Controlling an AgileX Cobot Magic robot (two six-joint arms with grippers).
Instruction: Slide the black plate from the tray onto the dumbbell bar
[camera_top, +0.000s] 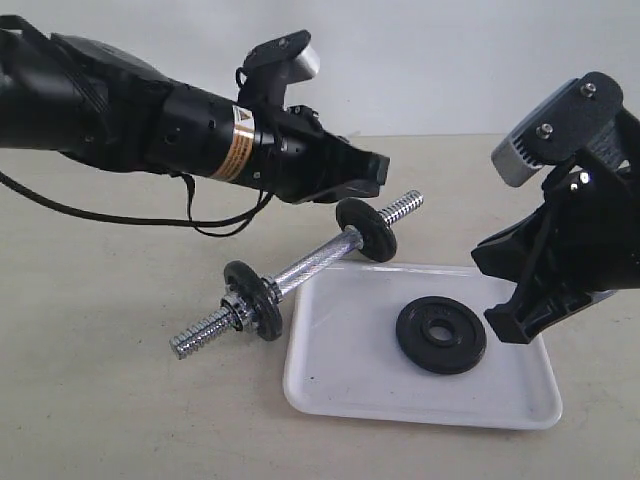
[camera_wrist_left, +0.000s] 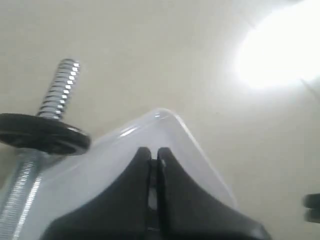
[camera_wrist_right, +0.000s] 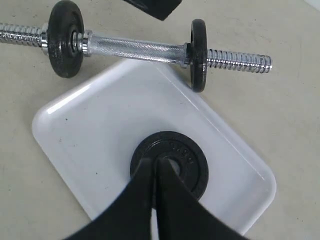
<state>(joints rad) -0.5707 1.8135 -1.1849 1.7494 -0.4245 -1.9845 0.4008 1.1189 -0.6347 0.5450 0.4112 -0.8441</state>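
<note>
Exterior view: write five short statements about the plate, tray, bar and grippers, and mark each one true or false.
1. The black plate lies flat in the tray. True.
2. The dumbbell bar already carries two discs. True.
3. The right gripper holds the black plate. False: its fingers are shut with nothing between them, and the plate lies in the tray.
4. The left gripper is wide open. False: its fingers are shut together.
5. The dumbbell bar lies inside the tray. False: it lies on the table along one tray rim.
</note>
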